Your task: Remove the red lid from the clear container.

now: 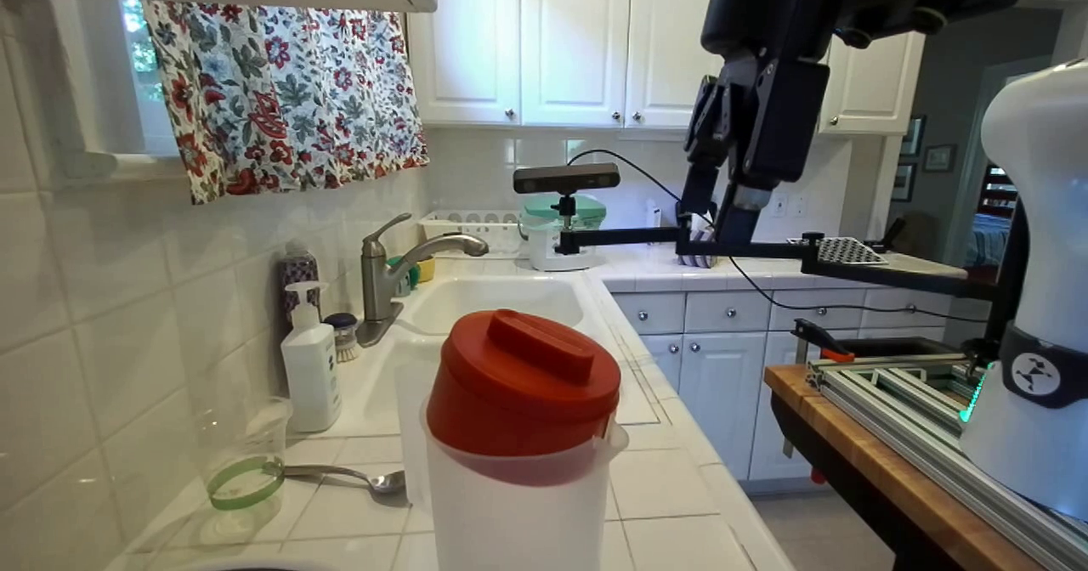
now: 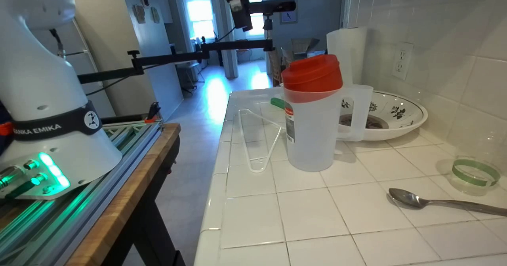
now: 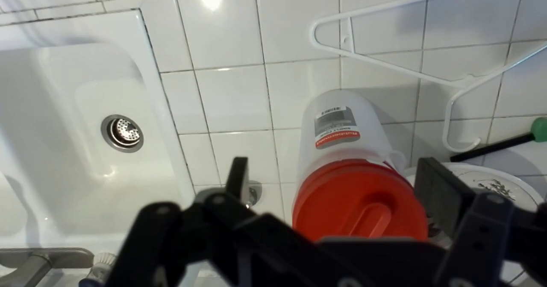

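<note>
In an exterior view we see the tiled counter [image 2: 309,214] across the near right, with the robot arm [image 2: 43,107] on the left. In the wrist view we have the sink [image 3: 64,120] at left. High up, far and to the right in an exterior view, hangs the gripper [image 1: 718,210]; the wrist view shows us its fingers [image 3: 442,197] spread wide. A patterned bowl [image 2: 418,119] sits to the right of the clear container [image 2: 311,139], which stands upright. The red lid [image 2: 313,74], well apart from the gripper, is tilted in the container's mouth, its lower part showing through the plastic. Near right we see a green-banded clear cup [image 2: 475,173] and, beside it, a metal spoon [image 2: 447,205].
</note>
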### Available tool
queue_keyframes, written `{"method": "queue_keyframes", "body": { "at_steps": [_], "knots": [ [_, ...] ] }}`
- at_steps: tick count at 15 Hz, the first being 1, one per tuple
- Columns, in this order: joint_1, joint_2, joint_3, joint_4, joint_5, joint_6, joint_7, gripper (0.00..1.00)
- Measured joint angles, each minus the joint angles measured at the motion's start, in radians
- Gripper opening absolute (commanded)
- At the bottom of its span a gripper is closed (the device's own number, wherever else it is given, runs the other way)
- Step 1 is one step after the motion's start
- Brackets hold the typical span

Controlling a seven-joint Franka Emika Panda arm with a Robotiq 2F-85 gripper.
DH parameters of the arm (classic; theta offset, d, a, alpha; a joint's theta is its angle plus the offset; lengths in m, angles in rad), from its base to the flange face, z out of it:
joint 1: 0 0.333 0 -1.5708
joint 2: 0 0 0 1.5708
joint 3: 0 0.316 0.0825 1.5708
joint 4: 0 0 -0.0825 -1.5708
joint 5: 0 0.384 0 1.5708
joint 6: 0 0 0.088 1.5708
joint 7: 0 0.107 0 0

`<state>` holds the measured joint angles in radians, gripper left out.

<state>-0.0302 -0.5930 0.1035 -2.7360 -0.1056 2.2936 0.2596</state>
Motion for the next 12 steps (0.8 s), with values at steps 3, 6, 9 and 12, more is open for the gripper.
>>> {"method": "queue_keyframes", "body": {
  "at_steps": [3, 6, 9, 12],
  "knots": [
    [-0.007, 0.024, 0.000, -0.008, -0.013, 0.060, -0.003, 1.00],
    [-0.025, 0.050, 0.000, -0.008, -0.051, 0.158, -0.016, 1.00],
    [-0.033, 0.086, -0.007, -0.008, -0.059, 0.283, -0.031, 1.00],
    [-0.032, 0.132, -0.019, -0.008, -0.056, 0.411, -0.034, 1.00]
  ]
}}
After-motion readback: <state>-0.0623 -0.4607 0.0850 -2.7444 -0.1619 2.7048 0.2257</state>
